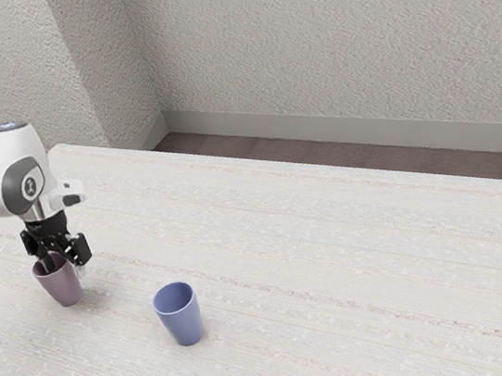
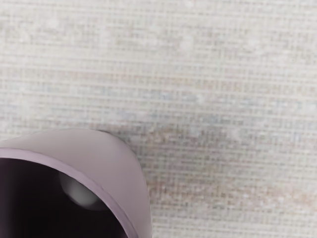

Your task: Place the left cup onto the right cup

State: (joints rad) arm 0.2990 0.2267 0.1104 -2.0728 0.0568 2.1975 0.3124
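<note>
The left cup is mauve (image 1: 60, 284) and stands near the exterior view's left edge. My gripper (image 1: 63, 260) comes down on its rim. One finger reaches inside the cup and the other is outside the wall on the side toward the blue cup, but the gripper is not yet shut on that wall. In the wrist view the mauve cup's (image 2: 106, 163) rim and dark inside lie right under my hand, and a pale finger pad (image 2: 79, 192) shows inside it. The right cup is blue (image 1: 178, 313) and stands upright and open a short way to the exterior view's right.
The pale wood-grain table (image 1: 335, 251) stretches wide to the exterior view's right and behind the cups. Its far edge meets a brown floor strip (image 1: 387, 155) and a grey wall.
</note>
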